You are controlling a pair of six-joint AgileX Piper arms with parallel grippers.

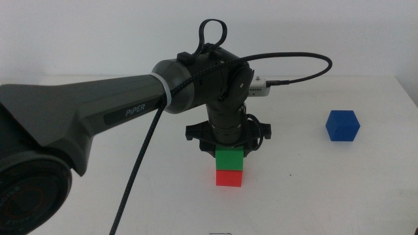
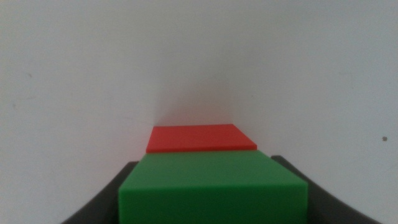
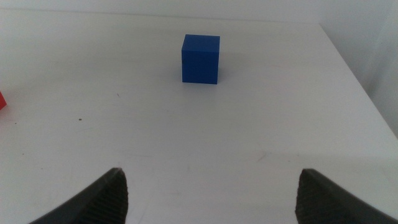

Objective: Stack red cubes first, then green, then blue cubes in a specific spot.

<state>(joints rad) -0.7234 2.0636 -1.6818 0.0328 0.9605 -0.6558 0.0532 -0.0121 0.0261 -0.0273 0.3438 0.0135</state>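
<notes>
Green sits squarely on red: the green cube (image 1: pixel 229 158) rests on top of the red cube (image 1: pixel 229 177), the pair standing near the middle of the worktop (image 1: pixel 313 189), toward its front edge. The left pincer (image 1: pixel 225 145) comes straight down over the stack, its dark jaws closed against the sides of the green cube (the left wrist view shows the green cube (image 2: pixel 214 186) filling the gap between them, with the red cube (image 2: pixel 200 137) showing beyond it). The blue cube (image 1: pixel 343 125) stands alone well to the right, apart from the stack, resting flat on the worktop. The right pincer (image 3: pixel 211 196) hangs well above the worktop with its jaws spread wide and nothing between them, facing the blue cube (image 3: pixel 201 58). The worktop is plain matte white, and a bare white wall (image 1: pixel 98 32) rises behind it.
</notes>
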